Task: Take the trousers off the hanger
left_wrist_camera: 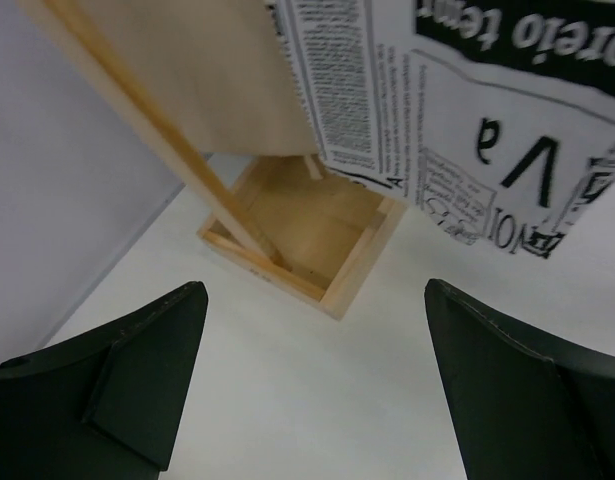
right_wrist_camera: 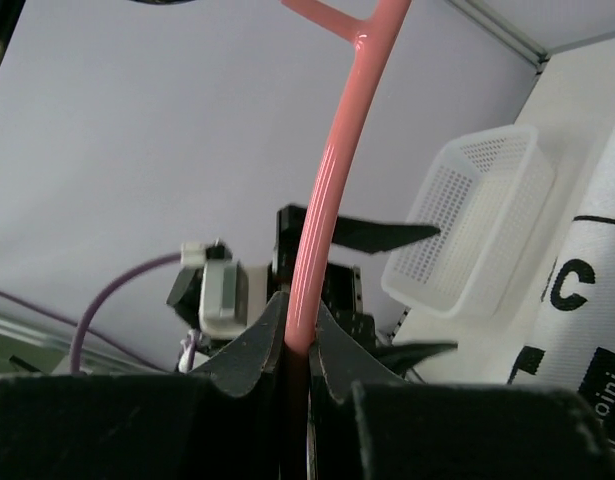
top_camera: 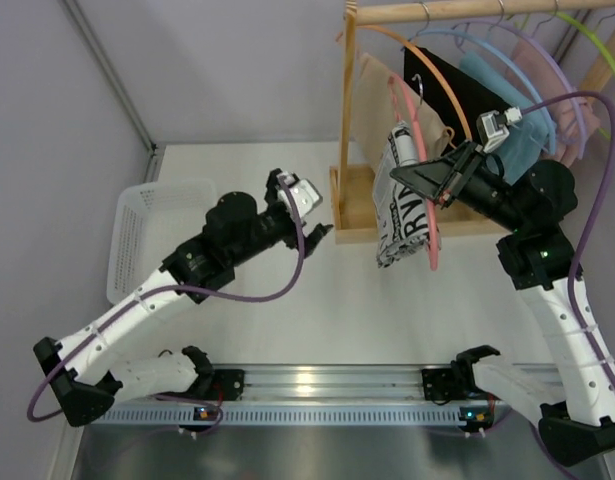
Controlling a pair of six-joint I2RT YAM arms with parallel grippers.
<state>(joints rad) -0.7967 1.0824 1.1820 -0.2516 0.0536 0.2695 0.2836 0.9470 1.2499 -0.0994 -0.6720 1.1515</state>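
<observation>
My right gripper (right_wrist_camera: pixel 297 335) is clamped shut on the lower arm of the pink hanger (right_wrist_camera: pixel 332 180), which runs up between my fingers. The trousers (top_camera: pixel 402 215), white with black newspaper print, hang draped over that hanger just to the left of this gripper, their lower end above the table (top_camera: pixel 287 320) in front of the wooden rack (top_camera: pixel 347 120).

My left gripper (left_wrist_camera: pixel 315 300) stands wide open and holds nothing. It points at the rack's box base (left_wrist_camera: pixel 297 235), with the trousers' printed cloth (left_wrist_camera: pixel 487 110) hanging above and to the right of its jaws, near but not touching.

The rack's upright post stands beyond my left gripper, off to the side. More hangers and garments crowd the rail behind. A white basket (top_camera: pixel 147 235) sits to the left, beside my left arm.
</observation>
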